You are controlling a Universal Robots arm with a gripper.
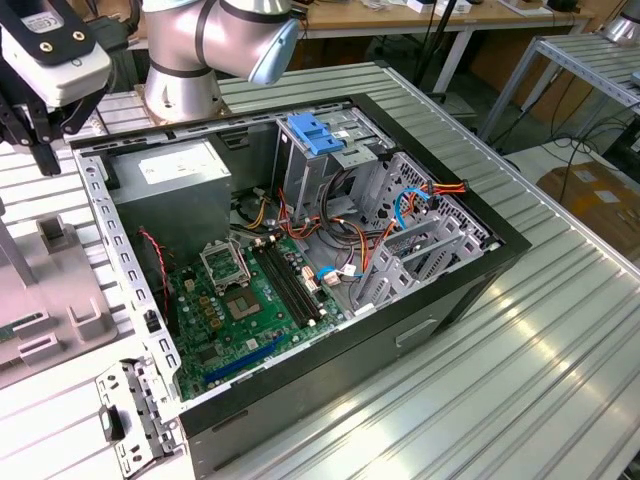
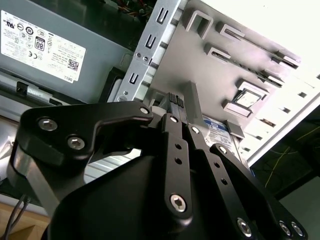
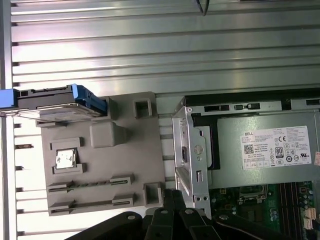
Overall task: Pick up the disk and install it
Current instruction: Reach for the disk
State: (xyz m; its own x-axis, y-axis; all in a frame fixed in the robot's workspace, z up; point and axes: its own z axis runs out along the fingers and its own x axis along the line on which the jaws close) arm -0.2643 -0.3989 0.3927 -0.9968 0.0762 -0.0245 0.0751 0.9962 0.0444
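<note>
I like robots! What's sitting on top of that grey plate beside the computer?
On the grey plate, the disk sits at one corner, sticking out past the edge. A small silver chip rests in a recess. The long holders hold thin memory sticks. Whatever lies under the disk is hidden.

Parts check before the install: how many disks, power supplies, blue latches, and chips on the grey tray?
Disk: 1
Power supply: 1
Blue latch: 1
Chip on tray: 1
Total: 4
</note>
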